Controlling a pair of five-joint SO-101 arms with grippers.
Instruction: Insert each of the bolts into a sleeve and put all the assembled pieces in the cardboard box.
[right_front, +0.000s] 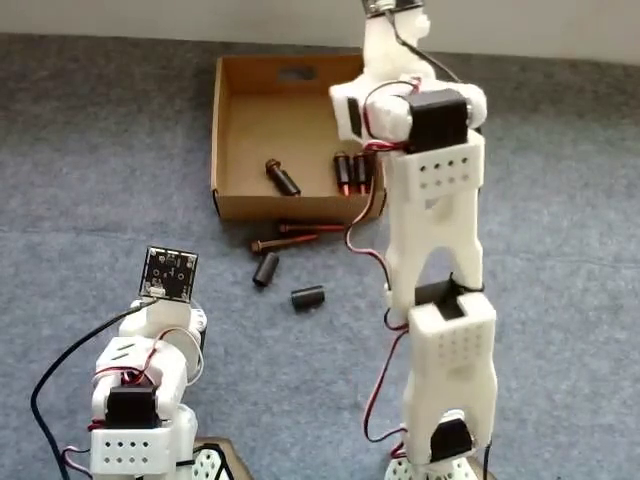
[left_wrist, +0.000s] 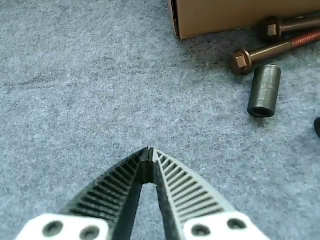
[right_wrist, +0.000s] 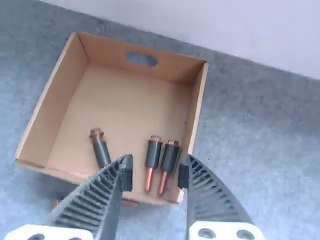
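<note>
Partly hidden items first: second sleeve (left_wrist: 317, 127), cut by the frame edge in the left wrist view, seen whole in the high view (right_front: 308, 297); far right corner of the cardboard box (right_front: 290, 208), covered by the right arm (right_front: 440, 250) in the high view; one loose bolt (right_wrist: 127, 201), crossed by a finger of the right gripper (right_wrist: 155, 164) in the right wrist view, thread end showing

Cardboard box: brown, open-topped, hand slot (right_wrist: 141, 59) in the far wall, standing on the carpet (right_front: 100, 150). Contents: three assembled pieces on its floor. One (right_front: 283, 178) lies alone and tilted near the middle; two (right_front: 350, 172) lie side by side near the right wall; whether those two touch cannot be told

Loose stock, on the carpet just in front of the box's near wall: two copper-coloured bolts, one (right_front: 300, 228) nearest the wall, the other (right_front: 285, 242) just beside it, both roughly parallel to the wall. First sleeve (right_front: 266, 268): dark, on its side, just beside the outer bolt's head. Second sleeve: near the first, a little farther from the box

Left gripper (left_wrist: 149, 152): fingertips pressed together, nothing between them, low over bare carpet, apart from bolts and sleeves

Right gripper: fingers spread, empty, held above the box's near wall

Surface: grey short-pile carpet. Room: pale wall (right_wrist: 250, 30) beyond the carpet's far edge
</note>
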